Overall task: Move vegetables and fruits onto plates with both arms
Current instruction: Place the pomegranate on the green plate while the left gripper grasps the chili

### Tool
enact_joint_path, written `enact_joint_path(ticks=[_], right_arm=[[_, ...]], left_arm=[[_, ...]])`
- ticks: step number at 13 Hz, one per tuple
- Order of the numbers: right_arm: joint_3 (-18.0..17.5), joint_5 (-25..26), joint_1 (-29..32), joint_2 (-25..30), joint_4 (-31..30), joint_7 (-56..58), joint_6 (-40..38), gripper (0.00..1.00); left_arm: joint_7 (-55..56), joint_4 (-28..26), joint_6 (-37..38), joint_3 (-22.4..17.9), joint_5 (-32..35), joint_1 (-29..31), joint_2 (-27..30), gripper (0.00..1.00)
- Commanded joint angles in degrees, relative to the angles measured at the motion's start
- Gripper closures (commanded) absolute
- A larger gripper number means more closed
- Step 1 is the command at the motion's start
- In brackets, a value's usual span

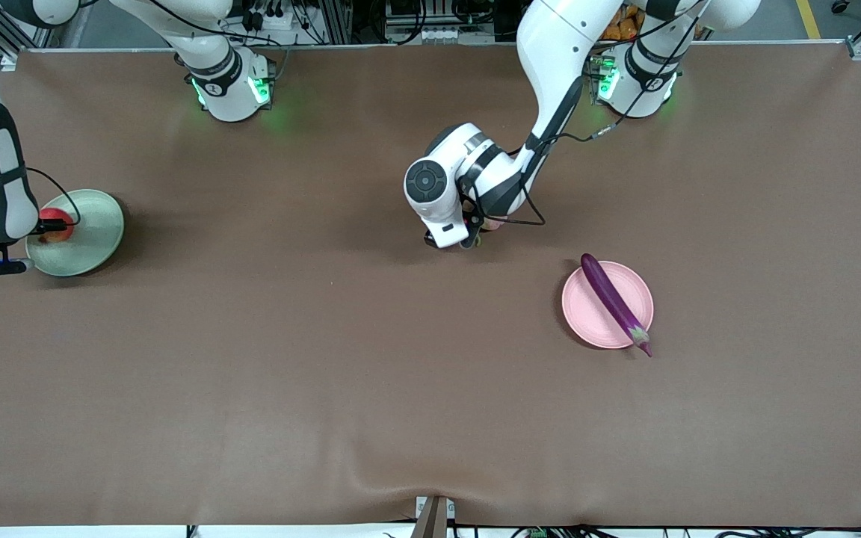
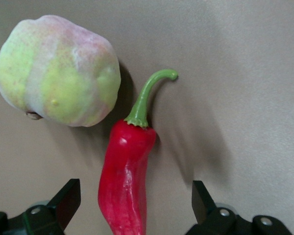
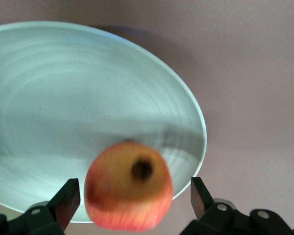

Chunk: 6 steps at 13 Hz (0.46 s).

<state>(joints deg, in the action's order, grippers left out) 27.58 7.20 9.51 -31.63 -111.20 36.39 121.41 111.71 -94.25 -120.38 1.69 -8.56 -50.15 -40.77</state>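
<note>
Left end effector (image 2: 134, 200) open over the red chili pepper (image 2: 125, 183), right end effector (image 3: 132, 203) open around the red fruit (image 3: 129, 186) over the green plate (image 3: 54, 107)

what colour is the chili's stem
Green, on the red chili; the stem shows best in the left wrist view.

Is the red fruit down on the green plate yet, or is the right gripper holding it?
On the plate. The right gripper stands open, fingers clear of the red fruit on the green plate.

Purple eggplant (image 1: 613, 296), pink plate (image 1: 587, 314), red chili (image 2: 125, 186)
</note>
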Motion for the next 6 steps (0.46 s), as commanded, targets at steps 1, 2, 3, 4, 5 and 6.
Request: enact_joint_path(ticks=[1, 2, 3, 4, 5, 6], right_arm=[[-0.6, -1.2, 0.1, 1.2, 2.5, 2.6, -6.0, 0.0], [-0.6, -1.7, -1.4, 1.8, 5.5, 2.0, -13.7, 0.0], [-0.4, -4.1, -2.7, 1.8, 9.3, 0.7, -20.9, 0.0], [-0.5, -4.9, -3.3, 1.7, 12.4, -1.2, -27.3, 0.0], [-0.6, -5.1, -4.5, 1.7, 14.5, -4.0, -32.1, 0.0], [-0.6, -6.6, -6.1, 1.9, 15.6, -6.3, -36.0, 0.0]], left_arm=[[0.9, -0.7, -0.9, -0.2, -1.0, -0.3, 0.4, 0.8], [0.9, -0.6, -0.9, -0.2, -1.0, -0.5, 0.4, 1.0], [0.9, -0.6, -0.9, -0.2, -0.9, -0.6, 0.4, 1.0], [0.9, -0.5, -0.9, -0.2, -0.9, -0.7, 0.4, 1.0], [0.9, -0.3, -0.9, -0.2, -0.9, -0.7, 0.4, 1.0], [0.9, -0.1, -0.9, -0.2, -0.9, -0.8, 0.6, 1.0]])
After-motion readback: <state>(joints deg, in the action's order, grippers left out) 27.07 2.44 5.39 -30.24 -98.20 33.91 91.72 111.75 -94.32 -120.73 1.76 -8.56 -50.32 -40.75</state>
